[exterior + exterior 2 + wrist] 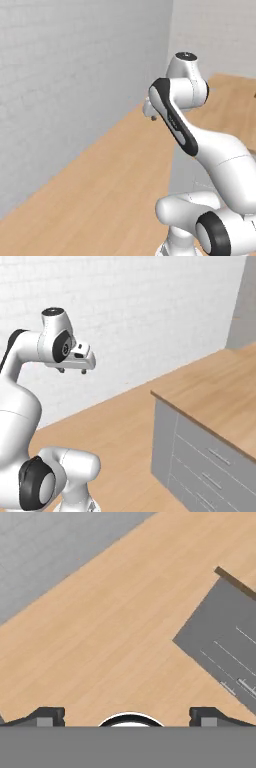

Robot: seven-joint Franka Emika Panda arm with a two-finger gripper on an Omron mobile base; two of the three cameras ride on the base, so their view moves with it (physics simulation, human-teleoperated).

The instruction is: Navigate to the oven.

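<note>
The oven is out of view. My gripper (pixel 72 371) hangs high in front of the arm, pointing down over the wooden floor (pixel 100 190), and I also see the gripper (pixel 150 113) past the arm's elbow in the left base view. In the hand view the fingertips (pixel 47 716) stand far apart at the bottom corners, so the gripper (pixel 127 717) is open with nothing between its fingers.
A grey cabinet with drawers (pixel 210 461) under a wooden counter top (pixel 220 391) stands close on the right; its front (pixel 225 642) also shows in the hand view. A white brick wall (pixel 125 316) runs along the left and ahead.
</note>
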